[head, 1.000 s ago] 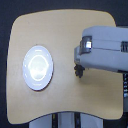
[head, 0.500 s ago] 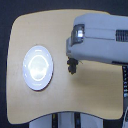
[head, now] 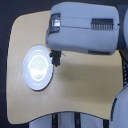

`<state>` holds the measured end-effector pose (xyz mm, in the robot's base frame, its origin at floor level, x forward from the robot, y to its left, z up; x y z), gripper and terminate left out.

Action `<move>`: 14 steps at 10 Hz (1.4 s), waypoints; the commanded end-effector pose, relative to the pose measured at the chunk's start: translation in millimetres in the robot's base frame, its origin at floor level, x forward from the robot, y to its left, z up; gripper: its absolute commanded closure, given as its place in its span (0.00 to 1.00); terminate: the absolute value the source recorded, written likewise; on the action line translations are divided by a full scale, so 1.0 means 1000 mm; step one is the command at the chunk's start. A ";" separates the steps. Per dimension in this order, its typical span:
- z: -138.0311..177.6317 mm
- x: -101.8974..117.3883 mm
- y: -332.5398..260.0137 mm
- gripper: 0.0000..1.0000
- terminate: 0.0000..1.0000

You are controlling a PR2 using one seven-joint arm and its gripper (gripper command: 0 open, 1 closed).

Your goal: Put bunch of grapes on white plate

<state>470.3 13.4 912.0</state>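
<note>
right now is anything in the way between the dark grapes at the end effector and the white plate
Nothing visible does. The dark bunch of grapes hangs at the end effector, right beside the exterior view's right rim of the round glossy white plate; only bare wooden tabletop lies around them.

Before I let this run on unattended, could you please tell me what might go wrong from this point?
1. The hand hangs over the white plate's rim nearest it, not its centre, so a dark thing released there, likely the bunch of grapes, could tip off onto the table.
2. The bulky arm hides the hand, so its grip cannot be checked.
</note>
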 end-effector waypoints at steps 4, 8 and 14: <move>-0.042 -0.010 0.133 1.00 0.00; -0.072 -0.015 0.140 1.00 0.00; -0.092 -0.014 0.138 1.00 0.00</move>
<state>456.2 151.0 834.8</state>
